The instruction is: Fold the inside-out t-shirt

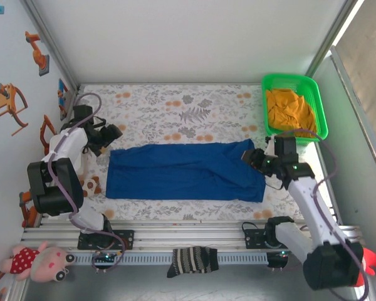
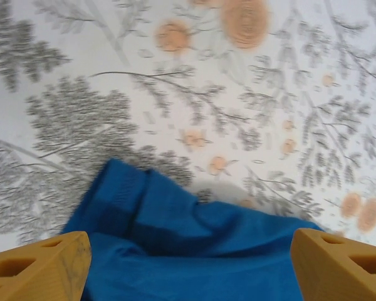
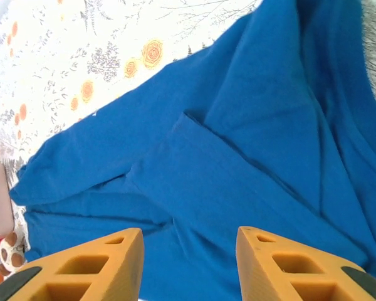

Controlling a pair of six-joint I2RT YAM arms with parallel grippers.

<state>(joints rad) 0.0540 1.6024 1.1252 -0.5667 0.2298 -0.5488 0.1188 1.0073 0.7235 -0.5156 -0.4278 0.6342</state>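
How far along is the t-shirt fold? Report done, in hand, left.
Done: the t-shirt lies folded into a long band across the table. In hand: nothing; left fingers and right fingers stand open at its ends. Left: folding the band crosswise, probably.

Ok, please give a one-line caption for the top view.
Blue t-shirt lies as a long band on the floral table, left gripper and right gripper at its ends.

Floral-print tablecloth (image 1: 175,106) between plain white walls (image 1: 175,37), cartoon stickers (image 1: 12,103) on the left one, daylight (image 1: 354,22) at right.
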